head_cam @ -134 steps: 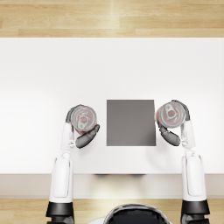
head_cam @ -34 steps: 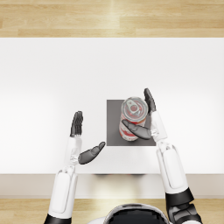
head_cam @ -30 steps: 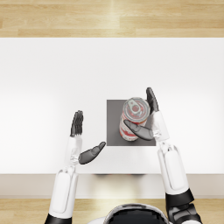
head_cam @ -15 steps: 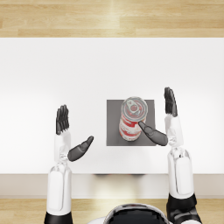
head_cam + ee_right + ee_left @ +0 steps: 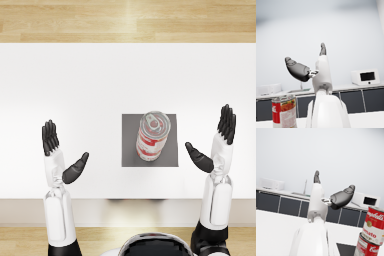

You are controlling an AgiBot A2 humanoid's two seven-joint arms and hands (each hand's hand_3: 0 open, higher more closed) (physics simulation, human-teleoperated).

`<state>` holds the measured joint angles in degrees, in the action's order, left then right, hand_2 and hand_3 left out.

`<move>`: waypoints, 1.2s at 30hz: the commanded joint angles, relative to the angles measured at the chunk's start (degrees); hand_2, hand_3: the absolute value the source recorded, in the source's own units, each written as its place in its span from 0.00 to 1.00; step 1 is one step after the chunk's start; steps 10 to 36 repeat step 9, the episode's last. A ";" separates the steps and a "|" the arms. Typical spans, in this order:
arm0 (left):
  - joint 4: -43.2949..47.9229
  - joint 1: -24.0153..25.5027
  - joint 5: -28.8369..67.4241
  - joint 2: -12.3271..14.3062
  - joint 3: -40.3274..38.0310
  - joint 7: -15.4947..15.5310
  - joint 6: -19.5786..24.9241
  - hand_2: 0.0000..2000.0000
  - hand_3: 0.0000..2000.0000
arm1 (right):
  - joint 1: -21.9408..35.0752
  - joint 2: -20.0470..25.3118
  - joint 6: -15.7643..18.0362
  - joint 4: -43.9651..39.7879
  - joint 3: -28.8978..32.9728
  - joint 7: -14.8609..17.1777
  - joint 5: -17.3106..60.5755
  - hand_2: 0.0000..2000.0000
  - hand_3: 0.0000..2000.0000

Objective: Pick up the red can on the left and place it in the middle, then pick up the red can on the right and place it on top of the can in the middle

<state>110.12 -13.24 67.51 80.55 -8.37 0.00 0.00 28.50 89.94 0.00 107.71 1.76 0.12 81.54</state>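
Presently, you have two red-and-white cylindrical tomato soup cans stacked one on the other: the upper can [image 5: 154, 126] sits on the lower can [image 5: 148, 148], and the stack leans slightly in the head view. The left wrist view shows the upper can [image 5: 375, 224] resting on the lower can [image 5: 367, 247], its base touching the lower can's rim. The stack stands on a dark grey square mat [image 5: 131, 150], which lies flat at the middle of the white surface [image 5: 100, 80].

Your left hand [image 5: 61, 152] is spread and holds nothing; it stands well apart from the stack, over the white surface to the stack's left, fingers pointing away from the robot and thumb angled toward the mat. Your right hand [image 5: 214, 140] is likewise spread and holds nothing, well apart from the stack on its right side, thumb angled toward the mat.

The wrist views show a white microwave oven [image 5: 365, 77] on a counter above dark cabinet fronts [image 5: 356, 101] in the background, against a pale wall.
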 commanded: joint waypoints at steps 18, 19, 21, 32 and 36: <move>-0.02 0.04 0.00 0.03 -0.12 0.00 0.00 0.00 0.00 | -0.01 0.00 0.00 0.02 0.07 -0.11 0.00 0.00 0.00; -0.02 0.04 0.00 0.03 -0.12 0.00 0.00 0.00 0.00 | -0.01 0.00 0.00 0.02 0.07 -0.11 0.00 0.00 0.00; -0.02 0.04 0.00 0.03 -0.12 0.00 0.00 0.00 0.00 | -0.01 0.00 0.00 0.02 0.07 -0.11 0.00 0.00 0.00; -0.02 0.04 0.00 0.03 -0.12 0.00 0.00 0.00 0.00 | -0.01 0.00 0.00 0.02 0.07 -0.11 0.00 0.00 0.00; -0.02 0.04 0.00 0.03 -0.12 0.00 0.00 0.00 0.00 | -0.01 0.00 0.00 0.02 0.07 -0.11 0.00 0.00 0.00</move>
